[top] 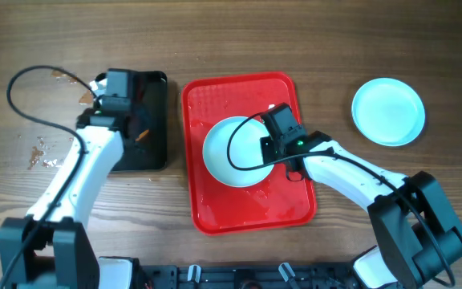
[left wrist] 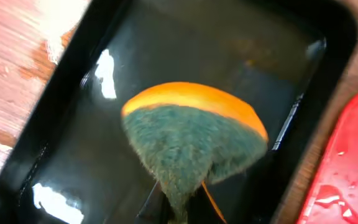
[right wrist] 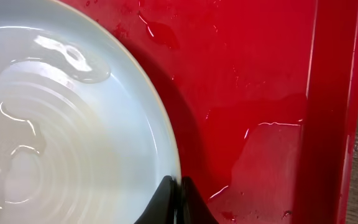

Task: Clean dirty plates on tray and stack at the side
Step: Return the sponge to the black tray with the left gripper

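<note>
One pale blue plate (top: 231, 152) lies on the red tray (top: 247, 213), wet and with no stain showing. My right gripper (top: 273, 148) is shut on its right rim; the right wrist view shows the fingers (right wrist: 178, 186) pinching the plate's edge (right wrist: 73, 124) over the wet tray floor (right wrist: 260, 93). Another pale blue plate (top: 388, 111) lies on the table to the right of the tray. My left gripper (top: 137, 128) is over the black tray (top: 152, 152), shut on a green and orange sponge (left wrist: 191, 137). A third plate is not visible.
The black tray (left wrist: 55, 155) lies just left of the red tray, whose corner shows in the left wrist view (left wrist: 347, 174). Drops and puddles of water lie on the wooden table at the far left.
</note>
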